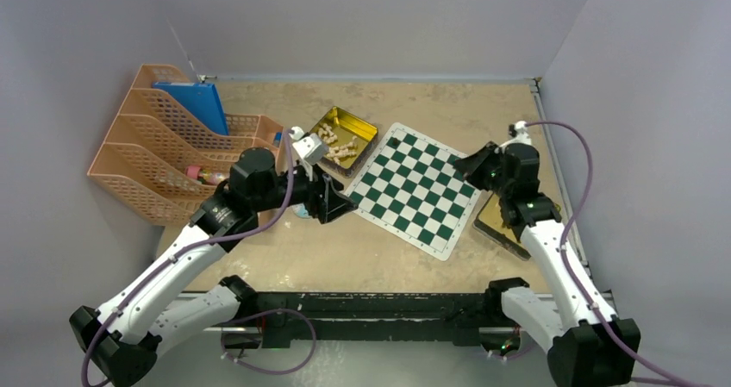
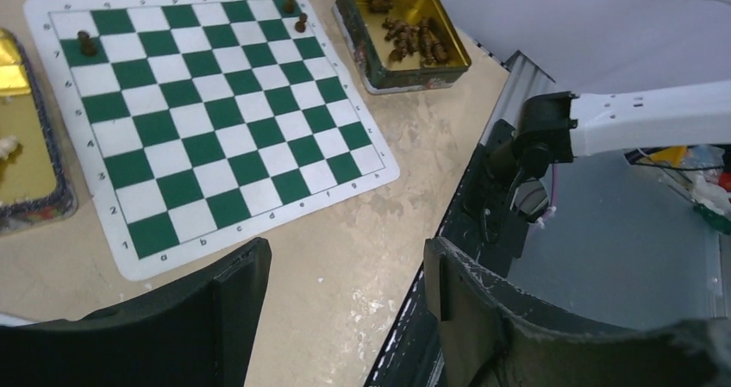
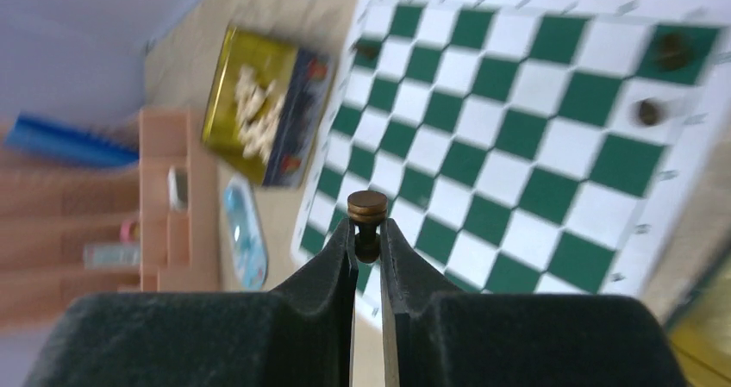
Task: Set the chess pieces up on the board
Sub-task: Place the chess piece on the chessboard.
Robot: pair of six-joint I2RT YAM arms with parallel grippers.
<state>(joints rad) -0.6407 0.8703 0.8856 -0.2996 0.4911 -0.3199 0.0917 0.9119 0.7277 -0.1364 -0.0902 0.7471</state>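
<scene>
My right gripper (image 3: 368,239) is clamped on a dark brown piece (image 3: 367,208) over the board (image 3: 517,146) — left gripper (image 2: 345,271) fingers apart, empty. Three dark pieces (image 2: 290,1) stand on edge squares; beyond — a gold tin (image 2: 412,78) holding more.

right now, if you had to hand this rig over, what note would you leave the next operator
Left gripper: open, empty, over the table beside the board.
Right gripper: shut on one dark piece, held above the board.
Done: three dark pieces stand on the board, two near one corner, one near another.
Remaining dark pieces lie in the gold tin by the board; pale pieces lie in the other gold tin.
Left: set down the held piece, then place the remainder of both sets.
</scene>
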